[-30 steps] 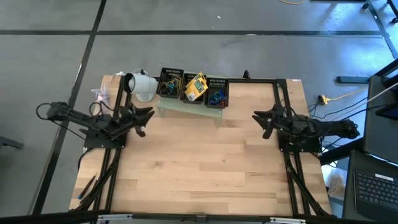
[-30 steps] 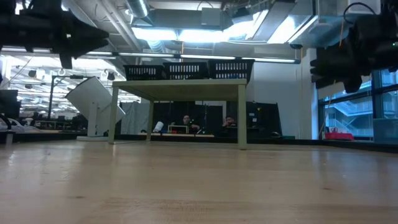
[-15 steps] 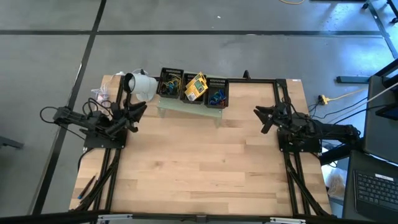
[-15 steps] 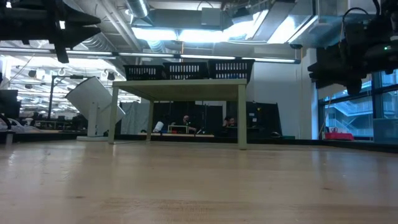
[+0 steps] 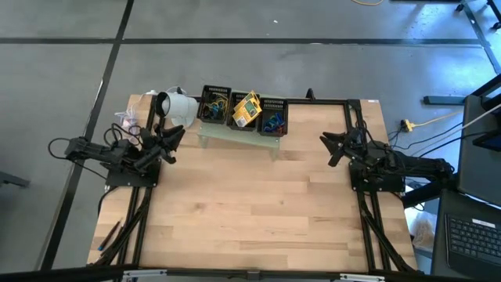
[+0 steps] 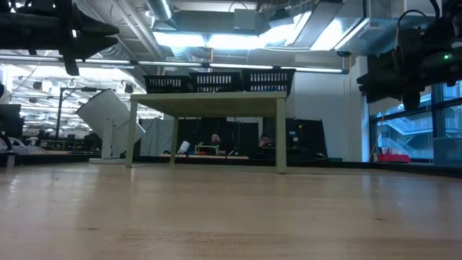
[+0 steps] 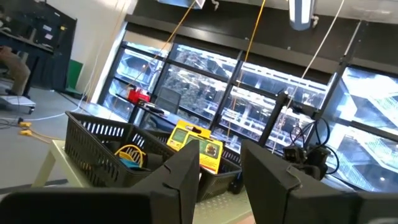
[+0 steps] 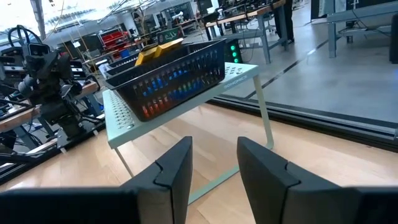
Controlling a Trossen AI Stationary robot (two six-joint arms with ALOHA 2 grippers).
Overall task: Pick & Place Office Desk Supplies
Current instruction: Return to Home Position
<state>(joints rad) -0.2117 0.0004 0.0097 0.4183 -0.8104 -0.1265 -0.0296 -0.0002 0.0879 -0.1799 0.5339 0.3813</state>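
Three black mesh baskets (image 5: 215,102) stand in a row on a pale green perforated riser (image 5: 235,137) at the table's far edge. They hold the office desk supplies: coloured rubber bands (image 7: 127,155), a yellow-green card box (image 5: 247,108) and small blue and red items (image 8: 163,87). My left gripper (image 7: 221,180) hovers open at the table's left side, pointing toward the riser, with nothing between its fingers. My right gripper (image 8: 214,174) hovers open at the table's right side, also facing the riser and empty. In the high view the left gripper (image 5: 176,137) and the right gripper (image 5: 327,145) stay clear of the baskets.
A white cup-shaped object (image 5: 176,107) stands at the far left beside the riser, close to my left gripper. Black frame rails (image 5: 368,211) run along both side edges of the wooden table (image 5: 250,211). People sit in the room beyond the table (image 6: 216,141).
My left gripper has drawn back a little toward the table's left edge, tipped upward and swung toward the far edge. My right gripper has swung slightly toward the far edge. Neither has changed its opening, and no object has moved.
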